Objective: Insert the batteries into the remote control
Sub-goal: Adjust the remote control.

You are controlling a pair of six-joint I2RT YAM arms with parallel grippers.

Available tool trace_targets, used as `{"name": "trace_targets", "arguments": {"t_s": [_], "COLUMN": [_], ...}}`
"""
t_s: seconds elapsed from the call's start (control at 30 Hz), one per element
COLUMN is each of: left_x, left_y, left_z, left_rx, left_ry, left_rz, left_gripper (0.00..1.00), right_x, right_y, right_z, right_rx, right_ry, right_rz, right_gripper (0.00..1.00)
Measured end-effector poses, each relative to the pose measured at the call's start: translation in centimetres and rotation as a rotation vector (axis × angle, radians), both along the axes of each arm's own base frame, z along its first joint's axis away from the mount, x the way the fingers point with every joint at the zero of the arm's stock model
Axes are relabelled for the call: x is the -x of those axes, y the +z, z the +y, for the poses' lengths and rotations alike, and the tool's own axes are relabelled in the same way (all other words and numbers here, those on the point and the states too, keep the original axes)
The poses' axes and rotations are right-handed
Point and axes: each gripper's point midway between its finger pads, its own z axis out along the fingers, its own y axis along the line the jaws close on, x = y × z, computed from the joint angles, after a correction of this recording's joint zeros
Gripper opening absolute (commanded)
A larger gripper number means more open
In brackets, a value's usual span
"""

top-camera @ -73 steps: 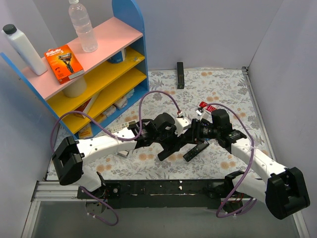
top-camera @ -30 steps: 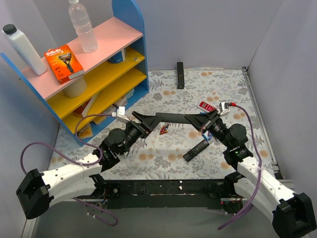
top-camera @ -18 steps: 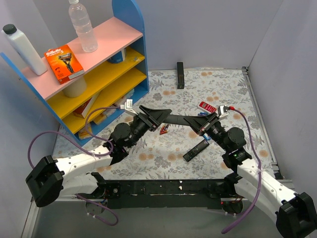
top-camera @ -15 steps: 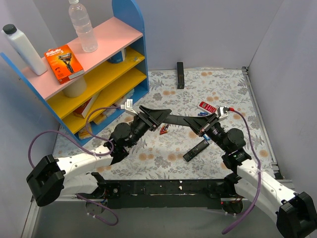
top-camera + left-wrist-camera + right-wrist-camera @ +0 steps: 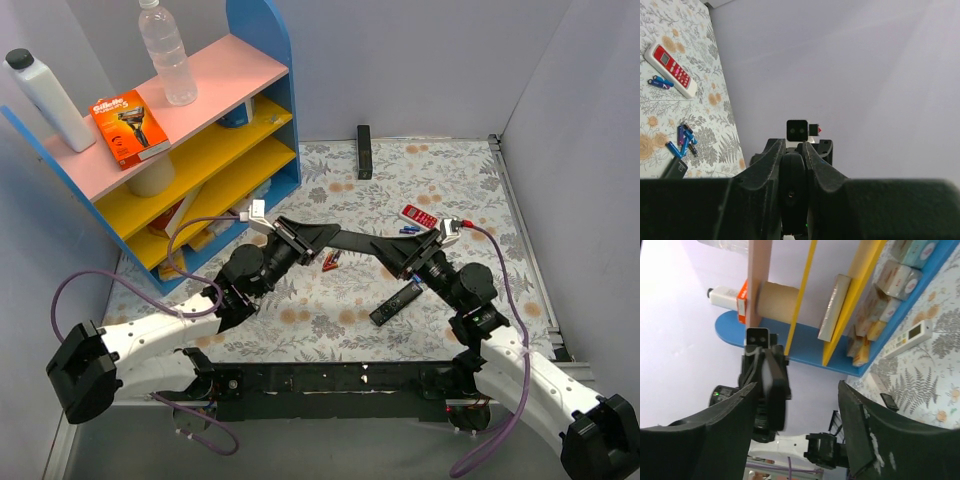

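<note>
My left gripper [image 5: 303,236] is shut on one end of the black remote control [image 5: 350,241] and holds it level above the mat. In the left wrist view the remote [image 5: 792,185] is clamped edge-on between the fingers. My right gripper [image 5: 410,256] faces the remote's other end with its jaws wide open. In the right wrist view [image 5: 797,385] the remote [image 5: 773,387] shows in the gap, near the left finger. Blue batteries [image 5: 685,140] lie on the mat beside a second black remote. Two more [image 5: 408,230] lie by the red-and-white remote.
A second black remote [image 5: 397,302] lies on the mat under the right arm. A red-and-white remote [image 5: 420,216] and red/orange cells [image 5: 330,262] lie nearby. A black bar [image 5: 364,150] lies at the back. The blue shelf unit [image 5: 275,110] stands left, a white remote [image 5: 910,337] at its foot.
Since 2.4 s ago both arms have drawn back and the remote has risen from low over the mat to level between the grippers. In the last half second little has moved.
</note>
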Motion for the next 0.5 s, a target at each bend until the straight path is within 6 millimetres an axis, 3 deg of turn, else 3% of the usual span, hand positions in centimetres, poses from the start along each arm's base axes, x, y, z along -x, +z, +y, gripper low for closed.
{"name": "trace_targets", "arguments": {"t_s": [0.13,0.27,0.5], "left_x": [-0.2,-0.5,-1.9], "left_y": [0.7,0.2,0.7], "left_z": [0.9,1.9,2.7], "left_rx": [-0.045,-0.114,-0.247], "left_ry": [0.034,0.056,0.048], "left_rz": [0.022,0.059,0.103], "left_gripper": [0.00,0.00,0.00], "right_x": [0.2,0.2,0.0], "right_y": [-1.9,-2.0,3.6], "right_z": [0.2,0.2,-0.5], "right_rx": [0.115,0.333,0.768], "right_ry": [0.006,0.010,0.034], "right_rz": [-0.020,-0.153,-0.599], "right_gripper": [0.86,0.88,0.91]}}
